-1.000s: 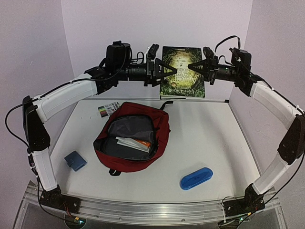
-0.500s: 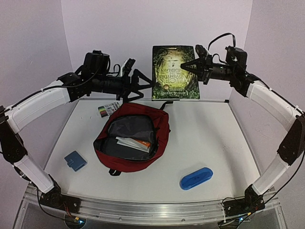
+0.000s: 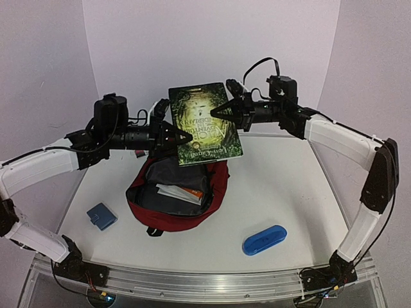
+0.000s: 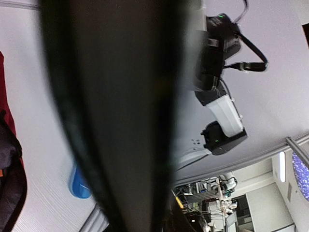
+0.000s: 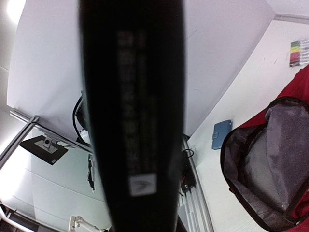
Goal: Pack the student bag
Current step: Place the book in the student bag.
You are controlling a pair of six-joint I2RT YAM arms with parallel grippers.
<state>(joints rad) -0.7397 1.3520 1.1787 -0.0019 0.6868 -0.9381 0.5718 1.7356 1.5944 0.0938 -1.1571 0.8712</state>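
The student bag, dark red with grey lining, lies open at the table's middle with white and orange items inside. It also shows in the right wrist view and as a red edge in the left wrist view. A green-covered book hangs tilted in the air above the bag's far end. My left gripper is shut on its left edge, my right gripper on its right edge. The book's dark edge fills the left wrist view and its spine the right wrist view, hiding the fingers.
A small blue oblong case lies at the front right, also in the left wrist view. A small blue wallet lies at the front left, also in the right wrist view. A pack of coloured markers lies behind the bag.
My right gripper alone has carried the book from high against the back wall down, leftward and toward the front, tilting it over the bag. The bag and the blue things have not moved.
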